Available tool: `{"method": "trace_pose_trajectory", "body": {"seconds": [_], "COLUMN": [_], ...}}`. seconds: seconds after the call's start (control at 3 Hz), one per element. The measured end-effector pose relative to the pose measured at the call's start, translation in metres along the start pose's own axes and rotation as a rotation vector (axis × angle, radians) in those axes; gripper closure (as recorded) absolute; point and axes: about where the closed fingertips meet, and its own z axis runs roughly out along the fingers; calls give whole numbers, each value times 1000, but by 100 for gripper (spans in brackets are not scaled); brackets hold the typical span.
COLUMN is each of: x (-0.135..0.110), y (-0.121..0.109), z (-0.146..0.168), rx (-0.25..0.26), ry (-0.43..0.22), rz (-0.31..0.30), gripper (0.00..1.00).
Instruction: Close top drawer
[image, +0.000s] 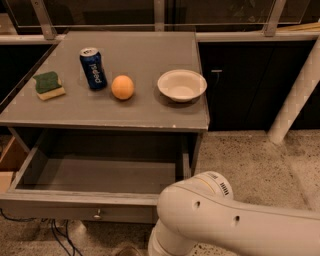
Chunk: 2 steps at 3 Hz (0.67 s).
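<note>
At the far left edge, a light brown wooden box (9, 159) is seen low beside the cabinet, with dark cables (54, 234) lying on the floor below it. On the grey cabinet top (145, 50), four items are noted in a row, each apart from the next: a green-and-yellow sponge (48, 85) near the left edge, a blue can (93, 68) standing upright, an orange (122, 87) just beside the can, and a white bowl (182, 85) near the right edge, upright. Under the top, the top drawer (75, 210) is recorded as open, drawn out towards the camera so that its inner floor is exposed; its flat front panel runs along the lower left of the view, and a small round metal knob (97, 215) is seen on it. The right end of the front panel is covered by the white robot arm (220, 220), which fills the lower right corner. The gripper is out of view, somewhere past the seen part of the arm, so its state cannot be told. Behind, to the right of the cabinet, a dark cupboard (240, 85) is seen, and a white pole (297, 95) leans across the far right above the speckled floor (250, 155).
</note>
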Motion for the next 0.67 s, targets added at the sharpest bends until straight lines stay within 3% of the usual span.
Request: {"method": "trace_pose_trajectory", "body": {"seconds": [0.67], "x": [-32], "y": [-35], "z": [1], "rx": [91], "ry": [-27], "rz": [-15], "gripper": [100]}}
